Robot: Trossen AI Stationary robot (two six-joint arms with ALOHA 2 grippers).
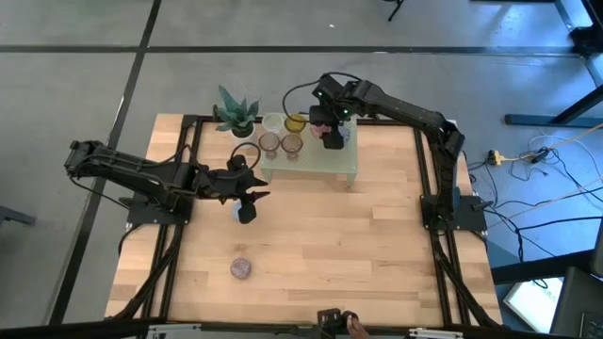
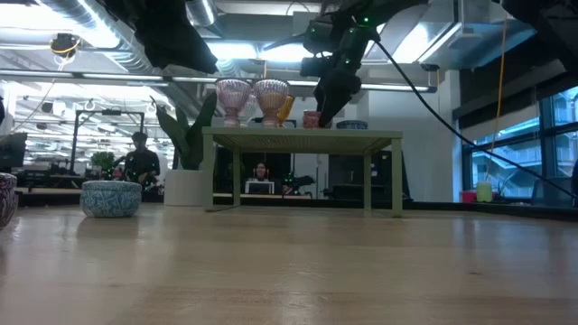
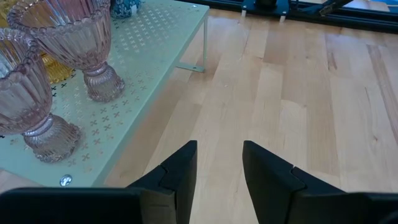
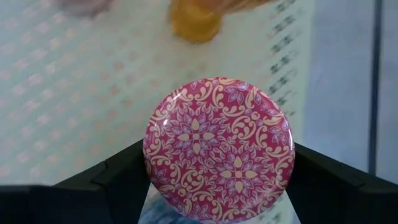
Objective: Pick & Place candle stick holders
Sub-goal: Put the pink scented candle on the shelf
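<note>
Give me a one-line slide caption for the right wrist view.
Right gripper holds a pink floral-patterned holder above the pale green perforated stand, amber holder beyond.

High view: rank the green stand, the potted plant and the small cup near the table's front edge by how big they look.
1. Green stand.
2. Potted plant.
3. Small cup on the bare wood.
None look close enough in size to confuse.

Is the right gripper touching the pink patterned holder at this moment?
Touching. In the right wrist view the right gripper has a finger pressed against each side of the pink patterned holder, held above the green stand.
</note>
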